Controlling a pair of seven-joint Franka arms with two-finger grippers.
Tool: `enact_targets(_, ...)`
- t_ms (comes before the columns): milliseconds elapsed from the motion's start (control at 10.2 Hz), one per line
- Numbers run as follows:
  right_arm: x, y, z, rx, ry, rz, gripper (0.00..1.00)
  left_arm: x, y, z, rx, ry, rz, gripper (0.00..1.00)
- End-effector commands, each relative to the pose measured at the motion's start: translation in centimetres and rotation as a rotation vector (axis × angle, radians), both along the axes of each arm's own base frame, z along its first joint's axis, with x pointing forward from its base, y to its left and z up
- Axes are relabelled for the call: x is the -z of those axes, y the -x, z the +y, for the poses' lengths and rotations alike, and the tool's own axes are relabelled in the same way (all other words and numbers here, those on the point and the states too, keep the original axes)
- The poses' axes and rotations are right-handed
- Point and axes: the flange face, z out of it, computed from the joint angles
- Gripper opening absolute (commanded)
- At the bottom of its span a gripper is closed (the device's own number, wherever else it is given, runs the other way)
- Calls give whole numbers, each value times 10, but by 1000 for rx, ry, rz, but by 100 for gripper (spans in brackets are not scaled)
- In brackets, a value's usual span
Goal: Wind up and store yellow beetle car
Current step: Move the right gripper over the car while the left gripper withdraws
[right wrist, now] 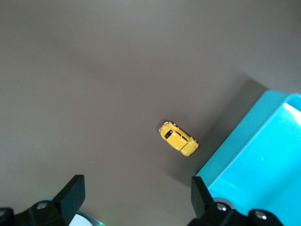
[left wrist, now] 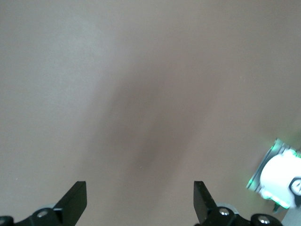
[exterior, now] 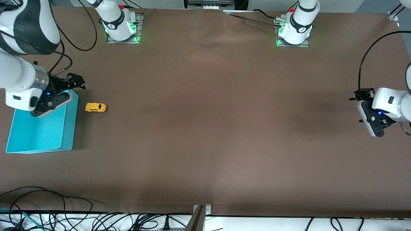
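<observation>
A wide table [exterior: 205,128] covered in a plain matte brown surface fills almost the whole front view. The surface is lit softly and unevenly, with paler patches near the middle and darker, shadowed bands across it. Faint ripples are seen in the covering near the edge farthest from the front camera. Along the nearest edge, a white strip [exterior: 257,223] is seen, over which a tangle of black cables [exterior: 48,211] is spread. A grey metal bracket [exterior: 200,215] is fixed at the middle of that edge.
</observation>
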Motion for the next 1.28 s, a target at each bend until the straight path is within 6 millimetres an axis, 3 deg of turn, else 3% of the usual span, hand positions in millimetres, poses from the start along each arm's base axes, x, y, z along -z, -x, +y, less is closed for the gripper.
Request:
enact_targets(0, 24, -6, -4, -189, -38, 29, 100, -44, 15, -31, -166, -17, -24, 100)
enact_targets(294, 64, 6, -4, -336, -70, 24, 100, -78, 31, -48, -454, 5, -36, 100)
enact_targets(491, 85, 31, -3, -361, -64, -13, 100, -110, 58, -97, -662, -86, -69, 100)
enact_targets(589, 95, 44, -3, -376, -60, -41, 100, -112, 79, -121, -732, -127, -82, 100)
enact_targets(785, 114, 55, -8, -455, -69, -78, 100, -115, 102, -103, -861, -115, -193, 100)
enact_targets(1177, 143, 67, -43, -532, -78, -105, 100, -127, 97, -91, -893, -113, -192, 100)
